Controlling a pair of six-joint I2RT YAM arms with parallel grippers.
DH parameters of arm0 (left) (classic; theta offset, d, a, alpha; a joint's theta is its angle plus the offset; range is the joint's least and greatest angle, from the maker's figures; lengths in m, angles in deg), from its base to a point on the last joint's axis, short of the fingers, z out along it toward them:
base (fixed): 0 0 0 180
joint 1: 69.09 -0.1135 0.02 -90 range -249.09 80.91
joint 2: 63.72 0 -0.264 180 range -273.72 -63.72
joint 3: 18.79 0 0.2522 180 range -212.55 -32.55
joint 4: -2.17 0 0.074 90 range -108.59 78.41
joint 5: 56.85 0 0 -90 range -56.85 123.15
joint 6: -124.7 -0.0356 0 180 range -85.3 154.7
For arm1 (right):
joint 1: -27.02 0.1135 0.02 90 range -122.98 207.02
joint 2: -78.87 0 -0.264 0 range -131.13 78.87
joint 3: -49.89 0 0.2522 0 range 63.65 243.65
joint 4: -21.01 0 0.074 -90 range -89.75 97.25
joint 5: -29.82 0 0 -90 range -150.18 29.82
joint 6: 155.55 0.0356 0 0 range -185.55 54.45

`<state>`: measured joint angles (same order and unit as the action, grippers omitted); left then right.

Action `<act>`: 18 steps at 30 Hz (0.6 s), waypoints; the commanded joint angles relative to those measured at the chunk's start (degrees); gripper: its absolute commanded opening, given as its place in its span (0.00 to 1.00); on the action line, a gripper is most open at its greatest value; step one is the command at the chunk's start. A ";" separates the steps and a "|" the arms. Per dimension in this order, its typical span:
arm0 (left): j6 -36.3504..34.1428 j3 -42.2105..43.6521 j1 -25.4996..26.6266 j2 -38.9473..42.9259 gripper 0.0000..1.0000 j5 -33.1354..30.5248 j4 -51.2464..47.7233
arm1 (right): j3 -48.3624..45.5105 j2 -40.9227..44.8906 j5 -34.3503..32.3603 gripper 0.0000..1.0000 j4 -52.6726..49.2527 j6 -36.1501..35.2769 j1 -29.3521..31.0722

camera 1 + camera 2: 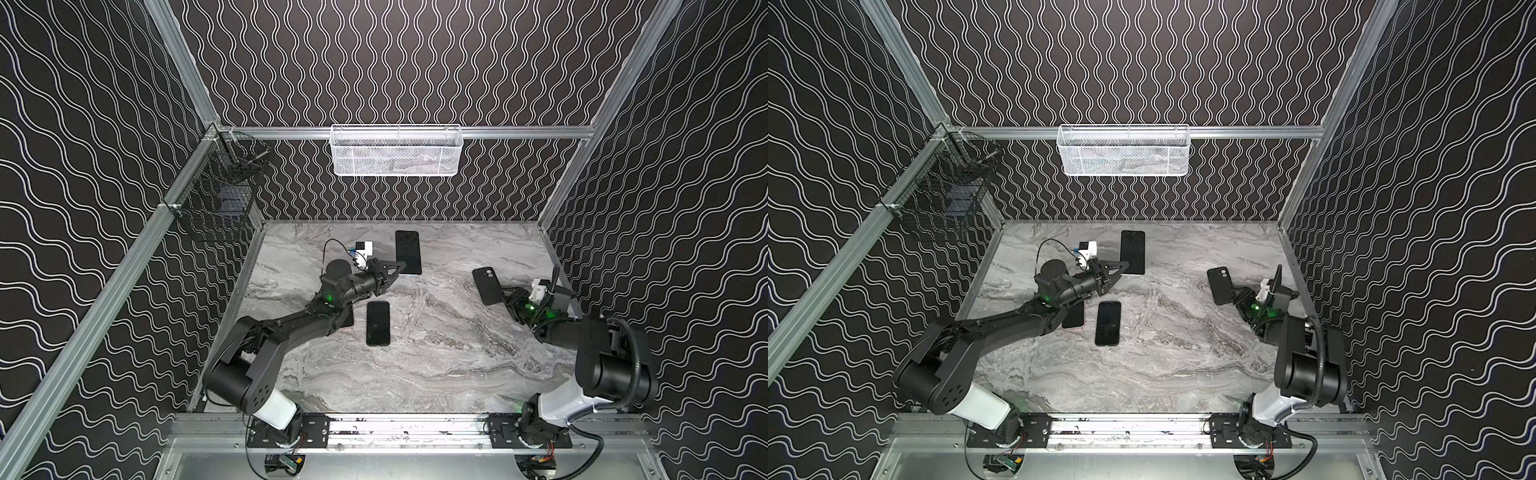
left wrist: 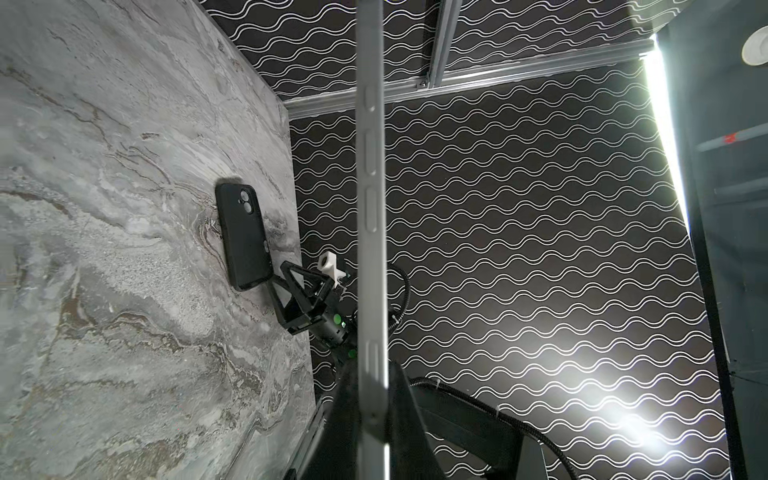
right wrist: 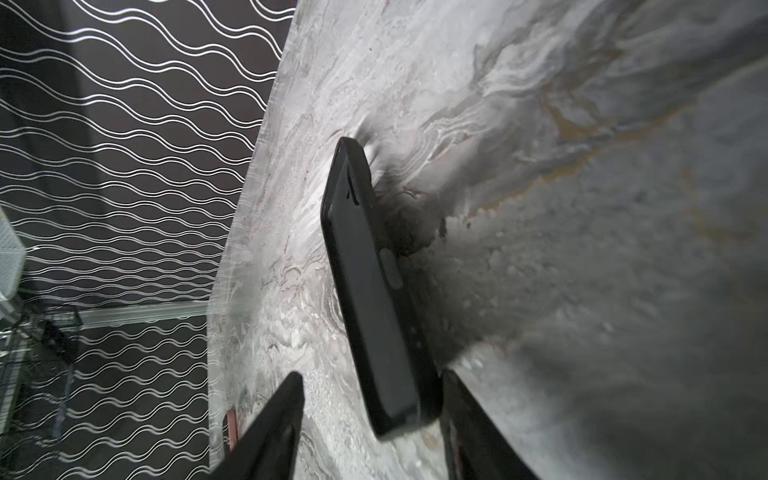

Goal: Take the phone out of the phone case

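Bench (image 1: 436, 365), grey marble pattern. Phone (image 1: 408, 251): bare, screen up, toward the back of the bench; left jaws clenched on its near corner; seen edge-on in the left wrist view (image 2: 372, 208); whether it clears the bench cannot be told. Phone case (image 1: 486, 284): black, back up, by the bench's right edge; what it holds cannot be told; its near end (image 3: 374, 291) lies between the right jaws, which stand apart, released. Second phone (image 1: 378, 323): screen up, mid-bench; third phone (image 1: 1074, 316): partly under the left arm. White mesh basket (image 1: 395, 151): hung on the back rail; contents pale, indistinct. Black wire basket (image 1: 216, 199): on the left rail; holds a dark boxy thing, not identifiable.
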<state>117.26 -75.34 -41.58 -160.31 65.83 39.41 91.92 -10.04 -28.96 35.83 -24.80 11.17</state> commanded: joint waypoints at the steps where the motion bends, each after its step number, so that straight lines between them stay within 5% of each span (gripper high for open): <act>1: -4.55 0.00 0.01 2.11 0.00 -1.29 -2.20 | -1.20 3.67 -5.20 0.59 -4.38 -2.51 -0.03; 9: -11.20 -0.76 1.84 5.98 0.00 -4.35 -12.32 | -4.89 13.84 -8.00 0.63 -7.81 -6.10 -0.05; 18: -12.98 -5.11 4.93 0.33 0.00 -4.80 -13.18 | -10.20 24.14 -7.05 0.64 -8.55 -9.63 0.48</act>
<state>106.68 -78.48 -37.36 -158.50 61.59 24.13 83.02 11.65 -35.89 27.63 -32.28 11.58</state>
